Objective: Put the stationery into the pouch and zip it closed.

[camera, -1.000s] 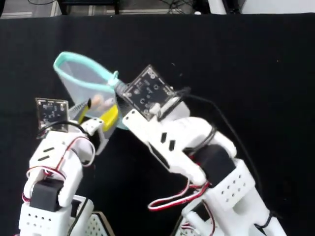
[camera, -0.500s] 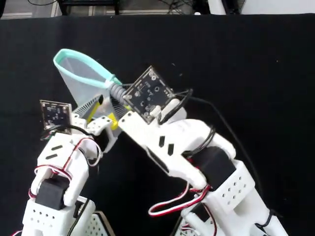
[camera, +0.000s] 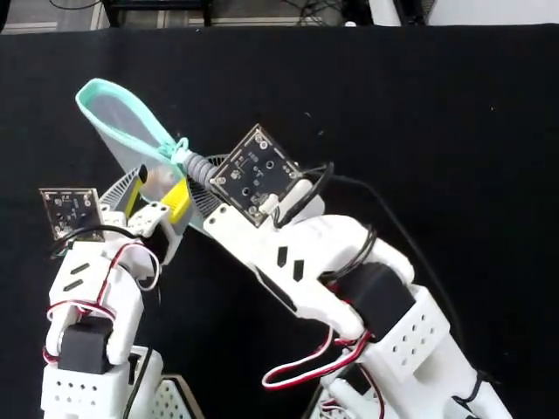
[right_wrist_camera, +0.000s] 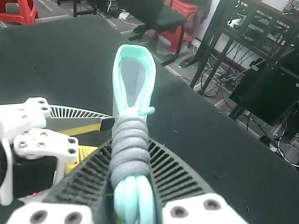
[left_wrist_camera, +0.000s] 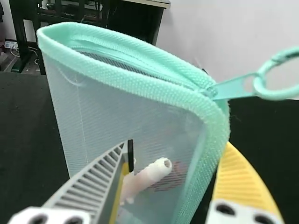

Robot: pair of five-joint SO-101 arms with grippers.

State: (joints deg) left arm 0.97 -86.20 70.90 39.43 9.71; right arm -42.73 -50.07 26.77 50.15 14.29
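The pouch (camera: 131,140) is white mesh with a teal zipper rim and is held up above the black table. My left gripper (camera: 153,194) is open at its lower part, with the mesh loose between a grey ribbed finger (left_wrist_camera: 93,186) and a yellow finger (left_wrist_camera: 238,182). Inside the pouch (left_wrist_camera: 131,116) lie a white stick-like item (left_wrist_camera: 149,175) and something reddish behind it. My right gripper (camera: 199,170) is shut on the zip pull (camera: 182,150), a teal loop wound with grey cord (right_wrist_camera: 131,144). The pouch mouth (right_wrist_camera: 134,74) stands as an open loop.
The black table (camera: 437,113) spreads bare to the right and far side of the arms. Both arm bases stand at the near edge. Chairs and desk frames (right_wrist_camera: 168,18) are in the room beyond the table.
The pouch has swung up and to the left with only the right gripper holding it. Its mouth is still an open loop.
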